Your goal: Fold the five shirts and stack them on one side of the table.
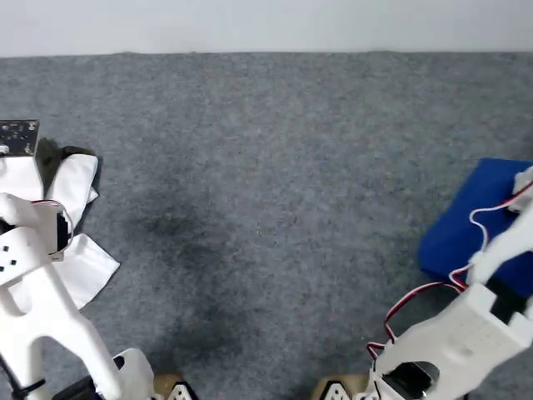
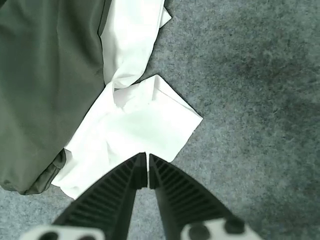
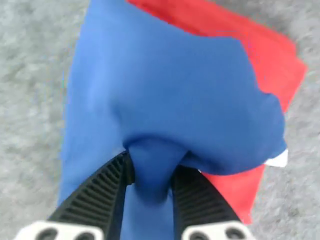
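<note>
Shirts lie in two piles on the grey table (image 1: 275, 167). At 3 o'clock in the high view is the blue shirt (image 3: 165, 100), smooth over most of its face and drawn up into a ridge where it is pinched. It covers most of a red shirt (image 3: 225, 30), whose corners stick out from under it. The right gripper (image 3: 152, 167) has closed partway on that ridge, and blue cloth fills the gap between its jaws.

At 9 o'clock a white shirt (image 2: 135, 125) lies rumpled, one corner spread flat, touching a dark green shirt (image 2: 45, 85). The left gripper (image 2: 148, 157) is closed on nothing, its tips together at the white shirt's near edge.

A wide stretch of grey surface separates the piles. At 12 o'clock the table ends against a pale wall (image 1: 266, 25).
</note>
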Robot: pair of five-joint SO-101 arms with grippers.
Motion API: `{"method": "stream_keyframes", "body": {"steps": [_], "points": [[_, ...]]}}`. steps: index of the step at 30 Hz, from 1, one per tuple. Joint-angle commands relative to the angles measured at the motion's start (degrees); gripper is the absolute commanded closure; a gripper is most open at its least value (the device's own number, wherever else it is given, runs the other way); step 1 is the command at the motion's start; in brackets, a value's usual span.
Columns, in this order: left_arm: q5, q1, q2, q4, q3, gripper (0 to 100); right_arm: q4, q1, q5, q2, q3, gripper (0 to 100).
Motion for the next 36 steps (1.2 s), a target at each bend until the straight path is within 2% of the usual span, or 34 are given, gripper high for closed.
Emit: {"method": "stream_keyframes", "body": {"steps": [1, 6, 8, 11, 14, 19, 21, 24, 26, 33, 36], "points": [[-0.62, 0.26, -1.85, -0.35, -0.4, 98, -5.05, 2.24, 0.97, 0.48, -0.79, 99.0], [-0.62, 0.26, -1.85, -0.35, -0.4, 98, -8.31, 4.26, 1.05, 2.77, -0.79, 97.9], [-0.62, 0.26, -1.85, -0.35, -0.31, 98, -8.22, 4.26, 1.93, 3.21, -0.79, 91.9], [-0.62, 0.26, -1.85, -0.35, -0.31, 98, -8.22, 4.35, 1.76, 2.42, -1.23, 77.2], [-0.62, 0.26, -1.85, -0.35, -0.31, 98, -7.87, 4.35, -0.79, -0.57, -2.02, 73.3], [-0.62, 0.26, -1.85, -0.35, -0.31, 98, -5.05, 4.0, -1.14, -5.58, -2.02, 78.7], [-0.62, 0.26, -1.85, -0.35, -0.31, 98, -4.26, 3.91, -1.14, -6.11, -2.02, 84.8], [-0.62, 0.26, -1.85, -0.35, -0.31, 98, -4.44, 4.09, -1.05, -4.18, -2.02, 99.6], [-0.62, 0.26, -1.85, -0.35, -0.31, 98, -3.56, 4.44, -1.05, -2.33, -1.93, 96.6], [-0.62, 0.26, -1.93, -0.26, -0.57, 98, 0.92, 7.96, -0.97, -0.48, -2.37, 99.1], [-0.62, 0.18, -1.93, 1.23, -0.57, 98, 7.25, 7.52, 3.25, -1.89, -2.29, 99.1]]}}
